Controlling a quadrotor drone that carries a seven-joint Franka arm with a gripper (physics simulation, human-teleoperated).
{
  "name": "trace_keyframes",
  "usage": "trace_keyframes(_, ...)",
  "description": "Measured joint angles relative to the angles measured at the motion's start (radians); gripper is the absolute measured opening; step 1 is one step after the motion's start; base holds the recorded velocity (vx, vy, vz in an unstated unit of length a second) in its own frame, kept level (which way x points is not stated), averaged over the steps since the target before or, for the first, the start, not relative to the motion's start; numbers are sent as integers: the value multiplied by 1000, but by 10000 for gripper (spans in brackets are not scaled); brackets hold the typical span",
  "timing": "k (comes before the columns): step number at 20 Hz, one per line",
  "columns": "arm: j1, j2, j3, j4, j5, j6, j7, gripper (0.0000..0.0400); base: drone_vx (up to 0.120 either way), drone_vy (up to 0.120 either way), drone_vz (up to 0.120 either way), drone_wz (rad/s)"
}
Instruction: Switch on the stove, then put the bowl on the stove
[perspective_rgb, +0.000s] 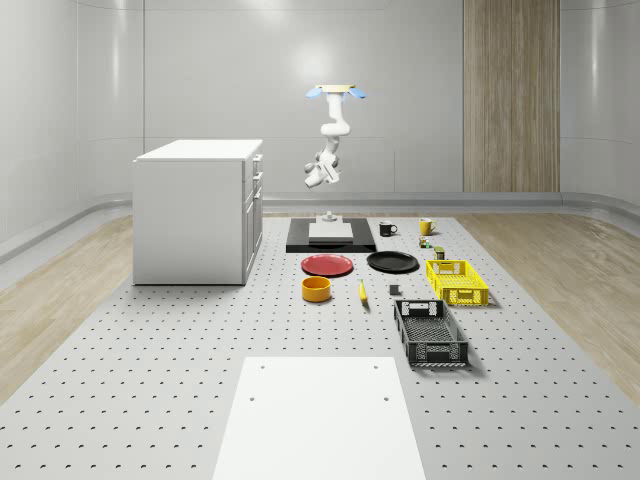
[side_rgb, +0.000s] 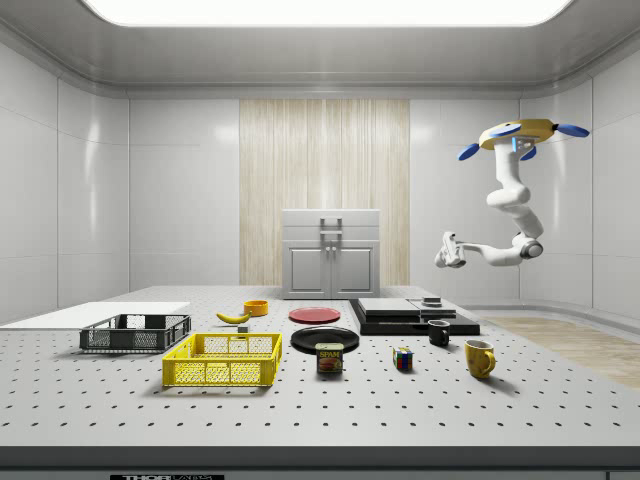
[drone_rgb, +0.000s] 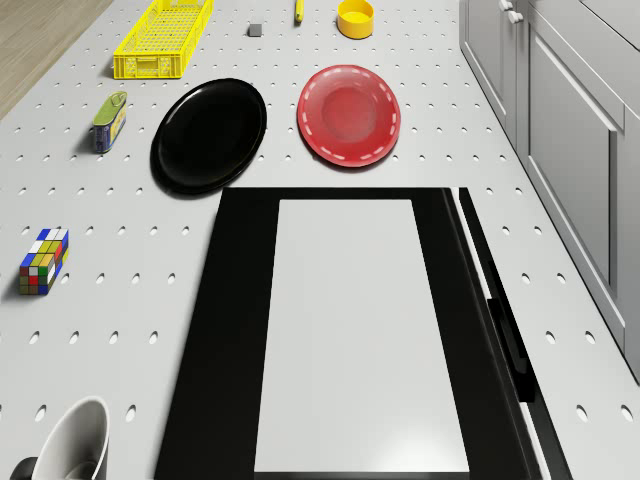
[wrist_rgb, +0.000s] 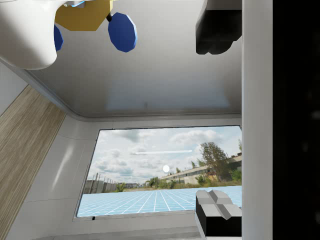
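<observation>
- The drone (perspective_rgb: 336, 92) hovered high above the stove's (perspective_rgb: 331, 236) far edge, its arm folded down and bent at the elbow, with the tool (side_rgb: 449, 249) held well above the stove.
- In the wrist view, the fingertips (wrist_rgb: 218, 211) stood apart, gripping nothing.
- The yellow bowl (perspective_rgb: 317, 288) sat on the counter (perspective_rgb: 180, 350), at 6 o'clock from the red plate (perspective_rgb: 328, 265).
- The black plate (perspective_rgb: 392, 262) lay at the red plate's 3 o'clock.

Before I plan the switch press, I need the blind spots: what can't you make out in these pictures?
Stove switch and on/off state: too small to tell in the whole-scene view.
Bowl: partly cut off by the drone view's edge.
Mug: also cut off by an edge of the drone view.
Small dark block: too small to identify in the whole-scene view.
</observation>
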Motion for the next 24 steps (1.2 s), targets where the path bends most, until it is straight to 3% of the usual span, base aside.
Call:
trace_keyframes(4, -148, -57, 249, -257, -452, -8, 143, 400, 0, 0, -120, 0)
trace_keyframes(9, -411, -125, 472, -488, -891, -106, 361, 400, 0, 0, -120, 0)
trace_keyframes(13, -593, -173, 573, -557, -1059, -191, 486, 400, 0, 0, -120, 0)
trace_keyframes(16, -685, -204, 618, -576, -1116, -231, 546, 400, 93, 0, -120, 0)
trace_keyframes(20, -759, -238, 654, -586, -1147, -255, 596, 400, 120, -10, -120, 0)
trace_keyframes(24, -801, -267, 676, -588, -1154, -259, 625, 400, 100, -110, -120, 0)
